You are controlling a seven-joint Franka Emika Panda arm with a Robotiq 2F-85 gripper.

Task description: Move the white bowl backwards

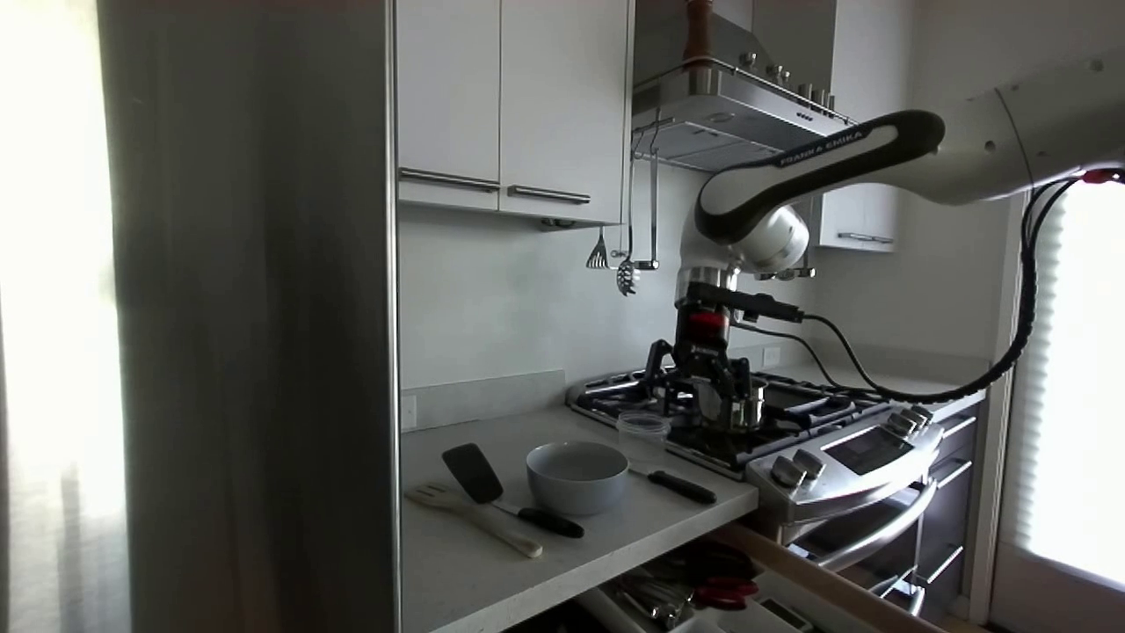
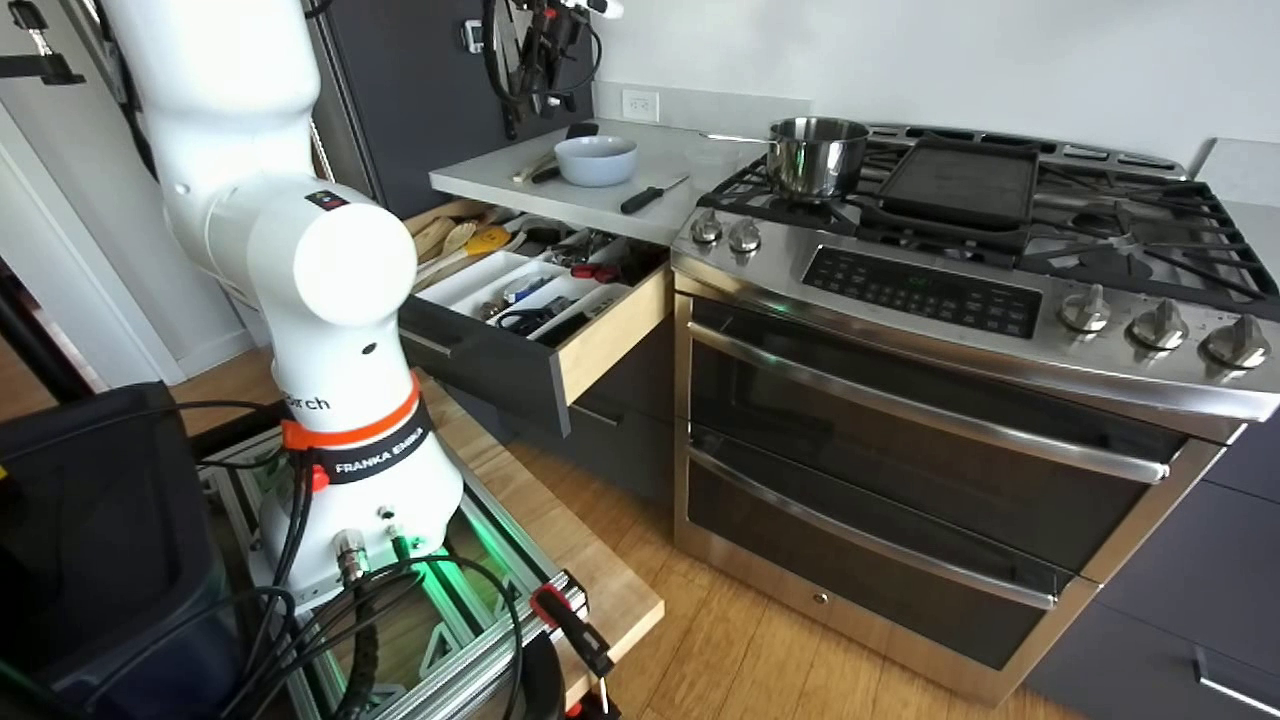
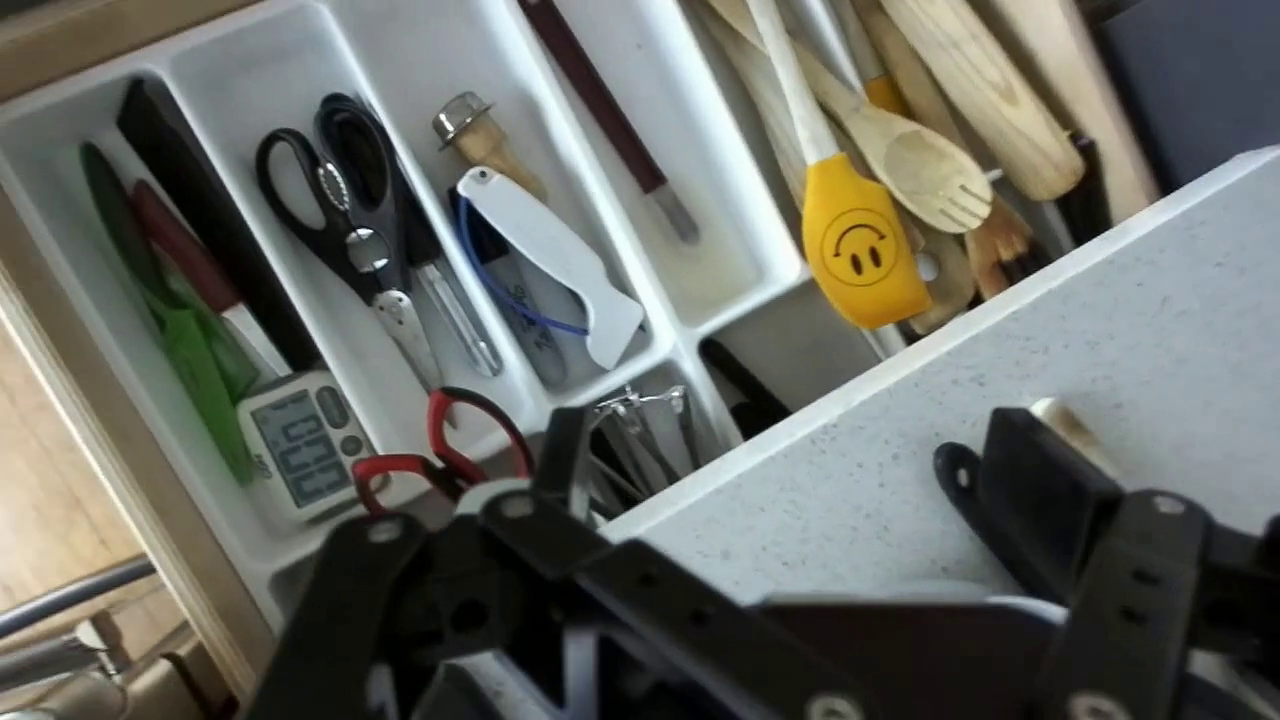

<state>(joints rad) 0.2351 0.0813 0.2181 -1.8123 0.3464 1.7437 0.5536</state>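
- Speckled countertop (image 3: 1150,310) and pulled-out drawer (image 2: 615,340) lie beneath the gripper (image 3: 795,450), its fingers (image 3: 562,455) spread apart with nothing seen between them.
- White bowl (image 1: 577,482): on the countertop, nearer the front edge, between black spatula (image 1: 475,475) and black-handled knife (image 1: 684,487).
- Step, I judge: reach the bowl. Straddle its rim from above, pinch lightly, then ease it level toward the back edge, clear of the spatula.

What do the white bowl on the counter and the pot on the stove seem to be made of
The white bowl may be glazed ceramic, or plastic: its wall is smooth, pale and unpatterned. The pot is probably polished steel: its side shows mirror-like reflections.
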